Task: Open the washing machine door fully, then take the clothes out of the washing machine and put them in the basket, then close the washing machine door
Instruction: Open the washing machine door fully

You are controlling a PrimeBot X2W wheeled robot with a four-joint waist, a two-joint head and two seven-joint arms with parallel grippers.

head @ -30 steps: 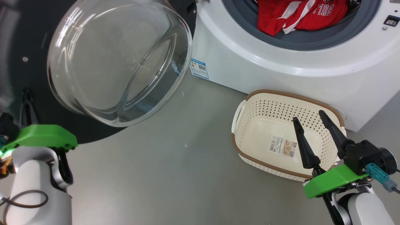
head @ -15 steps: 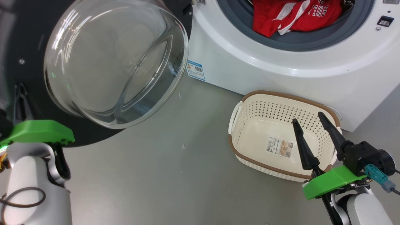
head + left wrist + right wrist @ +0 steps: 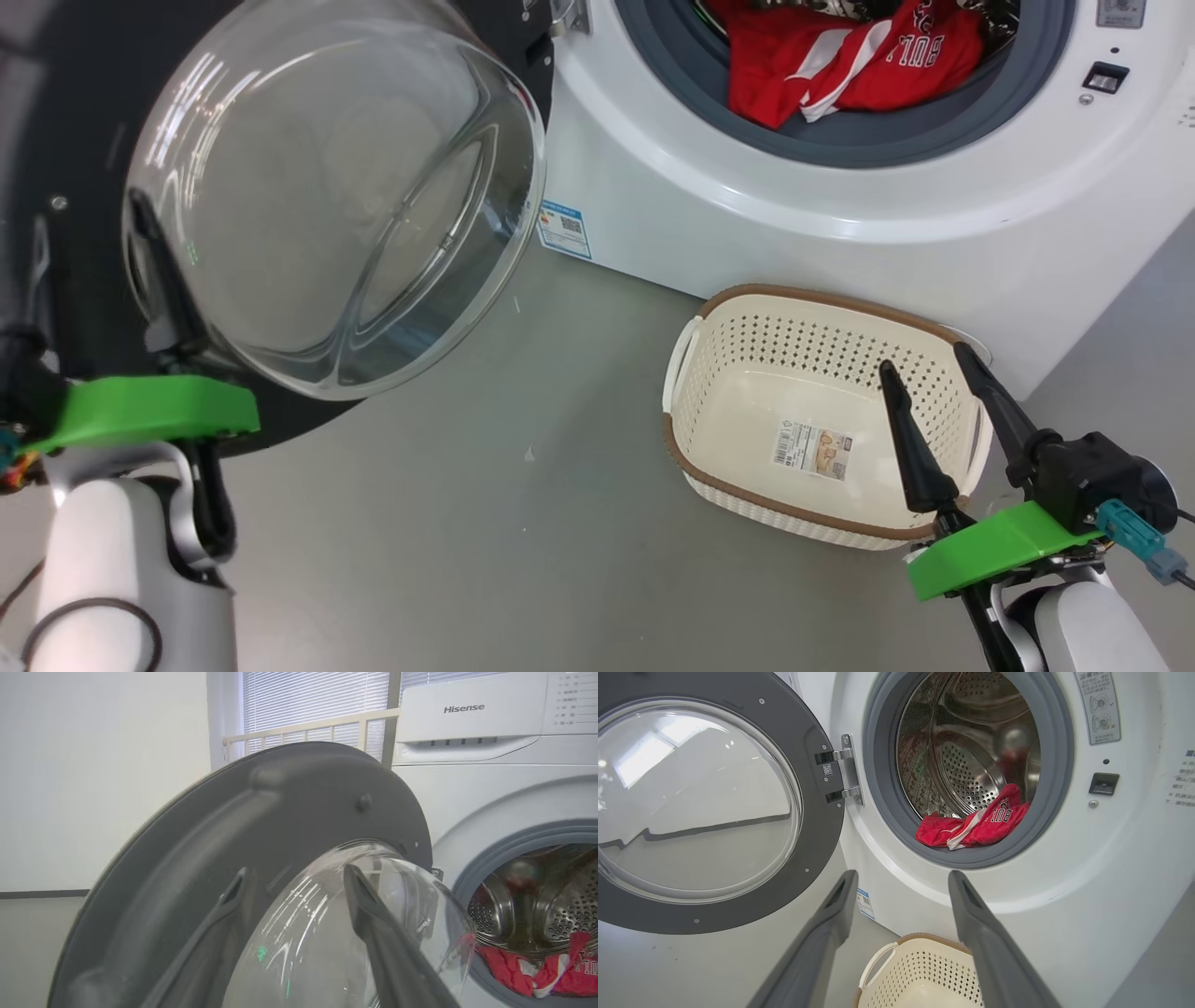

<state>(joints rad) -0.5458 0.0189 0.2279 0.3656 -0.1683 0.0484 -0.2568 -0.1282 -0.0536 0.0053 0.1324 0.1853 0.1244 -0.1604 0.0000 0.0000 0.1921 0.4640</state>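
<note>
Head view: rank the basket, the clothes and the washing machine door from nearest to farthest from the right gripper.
1. the basket, on the floor right beneath the right gripper.
2. the clothes, ahead, inside the washing machine.
3. the washing machine door, swung open far to the left.

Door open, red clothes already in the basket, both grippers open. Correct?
No. The red clothes lie in the washing machine drum, per the right wrist view; the basket holds just a sticker. The washing machine door is open, and left gripper and right gripper are open.
</note>
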